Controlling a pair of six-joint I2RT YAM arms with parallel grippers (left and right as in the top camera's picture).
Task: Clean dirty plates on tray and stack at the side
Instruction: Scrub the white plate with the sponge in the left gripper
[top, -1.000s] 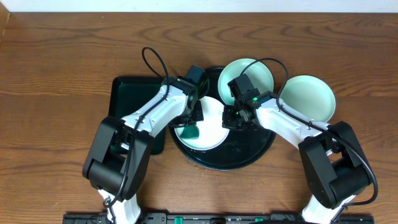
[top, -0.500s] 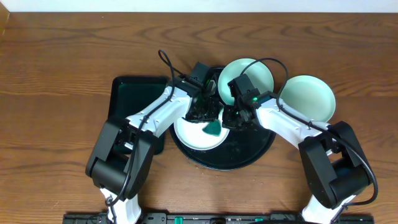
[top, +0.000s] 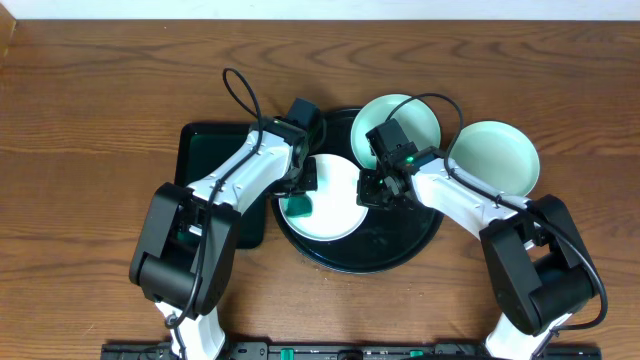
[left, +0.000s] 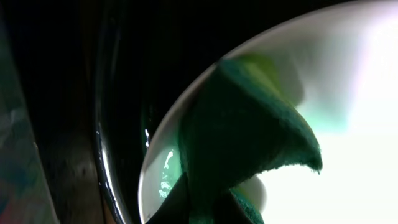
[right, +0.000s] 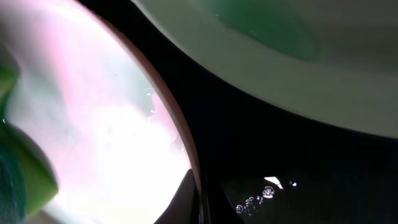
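A white plate (top: 335, 205) lies in the left half of the black round tray (top: 400, 250). My left gripper (top: 302, 188) is shut on a green sponge (top: 298, 207) and presses it on the plate's left part; the left wrist view shows the sponge (left: 249, 137) on the plate (left: 360, 93). My right gripper (top: 372, 192) is shut on the plate's right rim (right: 186, 143). A second pale-mint plate (top: 400, 118) rests at the tray's far edge, with a green smear (right: 267, 25) inside. A third plate (top: 497, 157) sits on the table right of the tray.
A dark green rectangular tray (top: 215, 170) lies left of the black tray, under my left arm. Water drops glisten on the black tray floor (right: 261, 193). Brown wooden table (top: 100, 100) surrounds everything.
My left gripper swept the sponge right across the plate, then back to its left side. The right gripper and all plates have stayed put.
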